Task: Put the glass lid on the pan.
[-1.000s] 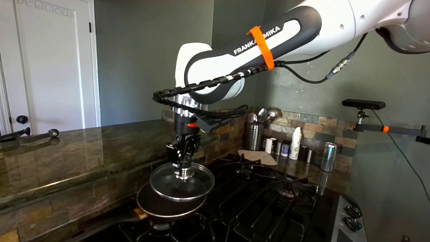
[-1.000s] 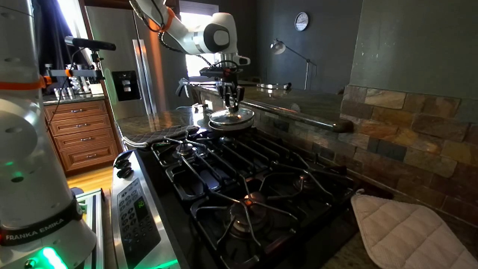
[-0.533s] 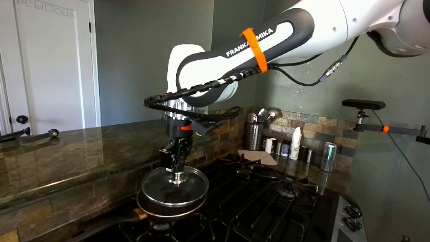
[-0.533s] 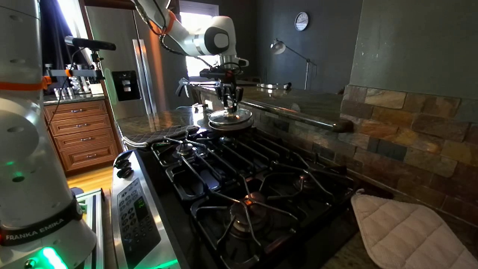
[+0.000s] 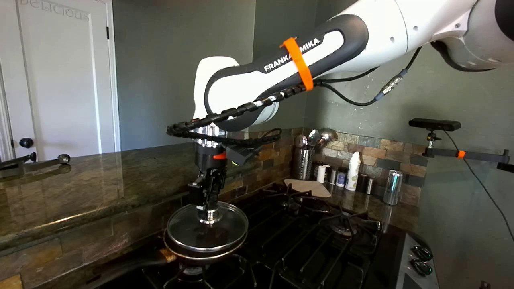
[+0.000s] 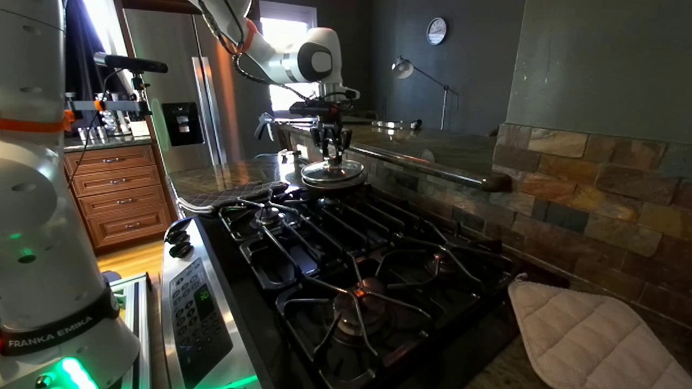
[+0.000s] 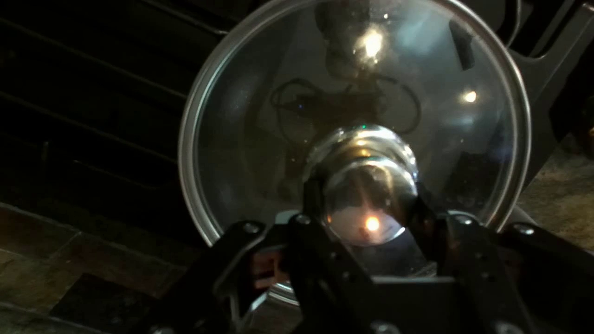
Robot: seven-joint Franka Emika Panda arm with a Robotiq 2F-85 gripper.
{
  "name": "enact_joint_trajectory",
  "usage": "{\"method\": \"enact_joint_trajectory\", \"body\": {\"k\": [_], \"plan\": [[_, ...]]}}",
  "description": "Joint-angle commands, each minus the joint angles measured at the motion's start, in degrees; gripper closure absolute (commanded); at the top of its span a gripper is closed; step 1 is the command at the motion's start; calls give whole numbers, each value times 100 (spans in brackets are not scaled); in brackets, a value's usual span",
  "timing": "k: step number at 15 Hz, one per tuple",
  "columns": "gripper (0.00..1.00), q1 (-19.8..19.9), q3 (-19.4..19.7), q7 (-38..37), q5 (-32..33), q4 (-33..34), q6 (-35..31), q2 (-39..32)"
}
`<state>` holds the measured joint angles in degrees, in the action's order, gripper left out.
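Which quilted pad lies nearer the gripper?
The dark pad, by the far end of the stove in an exterior view; the pale pad lies by the near end, farther from the gripper.

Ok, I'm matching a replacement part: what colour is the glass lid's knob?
Shiny silver; the knob shows best in the wrist view.

Glass lid (image 5: 208, 231) over pan (image 5: 196, 255) on stove (image 5: 311, 235)

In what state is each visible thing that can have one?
Glass lid: held over the pan; contact unclear.
Gripper: closed on the lid's knob.
Pan: on the stove, rim partly showing.
Stove display: lit green.
Drawers: shut.
Lamp: unclear whether lit.
Robot's base light: glowing green.
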<state>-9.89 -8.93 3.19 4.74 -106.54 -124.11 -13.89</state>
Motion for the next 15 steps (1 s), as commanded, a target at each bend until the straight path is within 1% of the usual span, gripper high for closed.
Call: {"method": "enact_joint_trajectory", "body": {"k": [1,15], "plan": [[77,-32,-14,131,55,231,284,-105],[77,-25,-39,195,-9,362,179,-297]]}}
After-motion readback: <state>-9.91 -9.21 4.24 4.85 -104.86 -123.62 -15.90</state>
